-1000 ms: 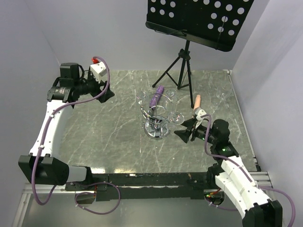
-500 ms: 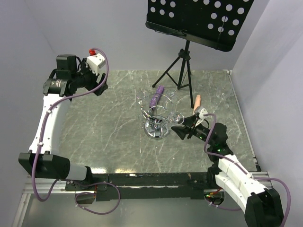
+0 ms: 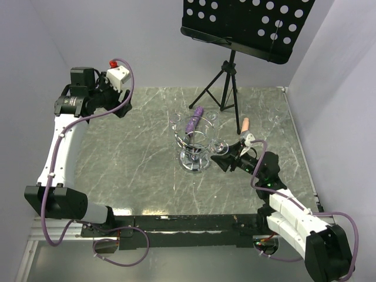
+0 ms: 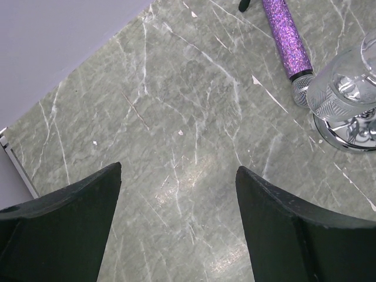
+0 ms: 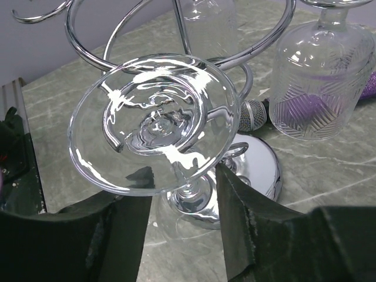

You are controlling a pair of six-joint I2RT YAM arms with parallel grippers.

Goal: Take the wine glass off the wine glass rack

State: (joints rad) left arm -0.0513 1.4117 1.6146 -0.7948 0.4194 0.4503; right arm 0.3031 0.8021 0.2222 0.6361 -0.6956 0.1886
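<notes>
The R gripper (image 5: 183,176) is low by the wine glass rack (image 5: 261,164), on the rack's right side in the top view. Its two black fingers (image 5: 241,235) are partly apart, w/ the thin stem of the wine glass (image 5: 154,123) in the gap btwn them. There is a bit of space on each side of the stem, so the pads do not seem to squeeze it, but the clear glass makes that hard to see. The glass hangs upside down from a shiny wire loop. Its round foot is on top, tipped toward the wrist cam. So the glass is on the rack, not off it.

The rack stands near the middle of the grey marble table (image 4: 176,117). A second glass (image 5: 320,82) w/ cut lines is at another part of the rack. A purple sparkly mic (image 4: 286,35) lies on the table w/ its silver head just beside the rack's round base.

The L gripper (image 4: 178,170) is up high over the far left part of the table, well apart from the rack. Its fingers are spread wide and hold nothing.

A black music stand (image 3: 235,23) on a tripod is at the back.
</notes>
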